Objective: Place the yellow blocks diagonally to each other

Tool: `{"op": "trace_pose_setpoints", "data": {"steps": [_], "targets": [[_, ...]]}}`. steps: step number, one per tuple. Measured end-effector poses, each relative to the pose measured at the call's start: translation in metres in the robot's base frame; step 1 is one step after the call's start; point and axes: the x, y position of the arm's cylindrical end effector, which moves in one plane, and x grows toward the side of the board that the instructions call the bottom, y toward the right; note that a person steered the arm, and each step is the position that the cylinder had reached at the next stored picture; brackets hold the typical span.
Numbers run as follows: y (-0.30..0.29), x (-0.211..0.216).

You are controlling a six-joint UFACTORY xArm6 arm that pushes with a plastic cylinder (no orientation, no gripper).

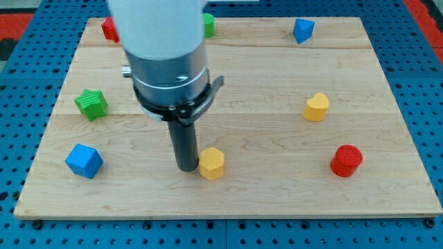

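A yellow hexagonal block (212, 163) lies near the view's bottom centre of the wooden board (277, 200). A second yellow block (316, 107), heart-like in shape, sits to the upper right of it. My tip (187, 167) is at the end of the dark rod and stands right against the left side of the yellow hexagonal block. The arm's grey and white body hides part of the board's top centre.
A red cylinder (346, 160) lies at the right. A blue block (302, 30) is at the top right. A green block (208, 25) and a red block (109, 29) peek out beside the arm at the top. A green star-like block (91, 104) and a blue cube (84, 160) are at the left.
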Motion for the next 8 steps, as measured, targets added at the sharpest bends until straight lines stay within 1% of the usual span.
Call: {"op": "trace_pose_setpoints", "data": {"steps": [1, 2, 3, 4, 5, 6, 7, 8], "targets": [[0.064, -0.032], [0.15, -0.041], [0.184, -0.072], [0.221, -0.093], [0.21, -0.113], [0.186, -0.055], [0.143, -0.014], [0.111, 0.027]]}}
